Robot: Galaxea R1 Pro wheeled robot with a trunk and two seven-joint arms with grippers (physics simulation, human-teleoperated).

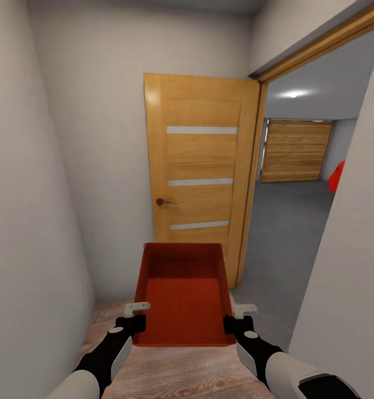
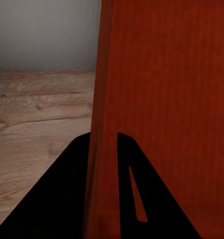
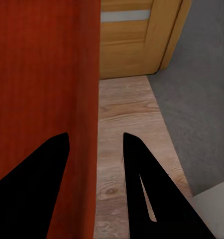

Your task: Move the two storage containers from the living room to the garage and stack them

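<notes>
One storage container [image 1: 184,293], two hands [image 1: 132,321] [image 1: 237,321], two wooden doors [image 1: 200,177] [image 1: 295,151].

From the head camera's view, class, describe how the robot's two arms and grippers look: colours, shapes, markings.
Both arms have glossy white rounded shells with black jointed wrists. The left gripper and right gripper are black blocks bearing small pale tabs on top; a round white cap marks each wrist. No cables visible.

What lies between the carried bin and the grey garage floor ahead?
In the head view, only a short stretch of wood plank floor separates the bin from the grey floor; the open door stands beside the gap, not across it.
</notes>
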